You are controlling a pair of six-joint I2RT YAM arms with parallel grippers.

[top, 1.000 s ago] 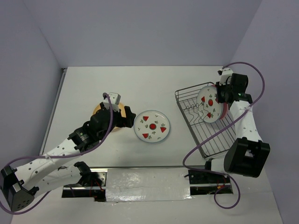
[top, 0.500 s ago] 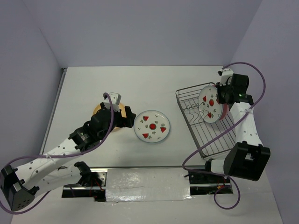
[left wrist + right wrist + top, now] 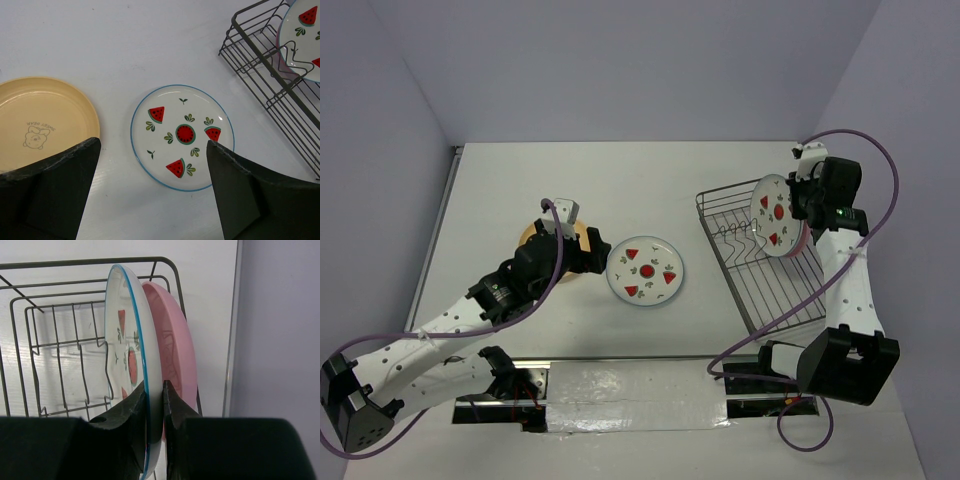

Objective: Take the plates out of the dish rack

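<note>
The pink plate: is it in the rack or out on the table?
In. The pink plate stands on edge within the dish rack, right behind the watermelon plate that the right gripper pinches.

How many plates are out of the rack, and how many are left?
Two look done: the yellow plate and one watermelon plate lie flat on the table. In hand: the right gripper pinches a second watermelon plate standing in the dish rack. Left: that one and the pink plate behind it.
</note>
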